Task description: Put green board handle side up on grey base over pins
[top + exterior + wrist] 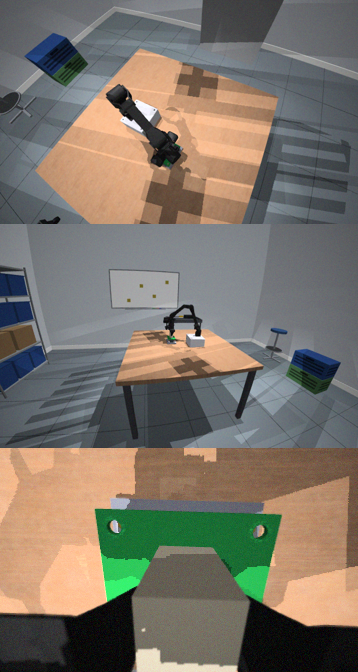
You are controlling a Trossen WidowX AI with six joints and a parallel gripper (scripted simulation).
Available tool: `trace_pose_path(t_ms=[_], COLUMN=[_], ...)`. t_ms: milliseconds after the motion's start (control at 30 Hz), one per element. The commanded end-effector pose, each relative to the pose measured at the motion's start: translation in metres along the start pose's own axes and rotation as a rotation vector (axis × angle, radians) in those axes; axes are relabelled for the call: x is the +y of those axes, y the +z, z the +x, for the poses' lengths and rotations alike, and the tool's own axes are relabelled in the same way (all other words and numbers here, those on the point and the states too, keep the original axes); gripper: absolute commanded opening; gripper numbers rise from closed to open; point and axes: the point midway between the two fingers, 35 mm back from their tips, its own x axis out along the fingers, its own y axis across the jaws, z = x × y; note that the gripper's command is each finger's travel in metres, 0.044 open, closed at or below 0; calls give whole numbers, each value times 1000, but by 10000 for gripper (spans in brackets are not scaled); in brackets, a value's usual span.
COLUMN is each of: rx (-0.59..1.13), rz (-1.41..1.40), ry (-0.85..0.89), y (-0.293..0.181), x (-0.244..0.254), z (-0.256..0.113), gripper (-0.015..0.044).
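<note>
The green board (pixel 167 162) (pixel 171 338) (pixel 187 533) sits over the grey base (pixel 170 166) (pixel 171 342) (pixel 195 505), handle up; whether pins fill its holes is unclear. The claw (pixel 167 156) (pixel 171 336) (pixel 185 587) grips its square handle (pixel 191 623). Beside them, on the wooden table (pixel 227 127) (pixel 158 366) (pixel 45 538), a white box (pixel 154 112) (pixel 195 340) stands under the black arm (pixel 140 118) (pixel 194 315).

My arm, arched, end effector low over the table.

Single black arm (pixel 140 116) (pixel 187 306): rises from its foot, bends over at the top, drops at the far end to the end effector (pixel 167 158) (pixel 171 337) (pixel 190 634), which points down. Fingers part-way apart, clamped on the handle between them; grip looks firm to me. From the wrist camera, dark finger parts come in from both sides, low in view. Fingertips themselves: too hidden for me to make out.
</note>
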Motion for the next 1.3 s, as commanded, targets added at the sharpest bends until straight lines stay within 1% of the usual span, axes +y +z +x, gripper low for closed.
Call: trace_pose_path(t_ms=[0, 1267], rx=[5, 0], rz=[2, 0], ry=[1, 0], y=[-1, 0], x=[0, 0], z=[2, 7], gripper=[0, 0])
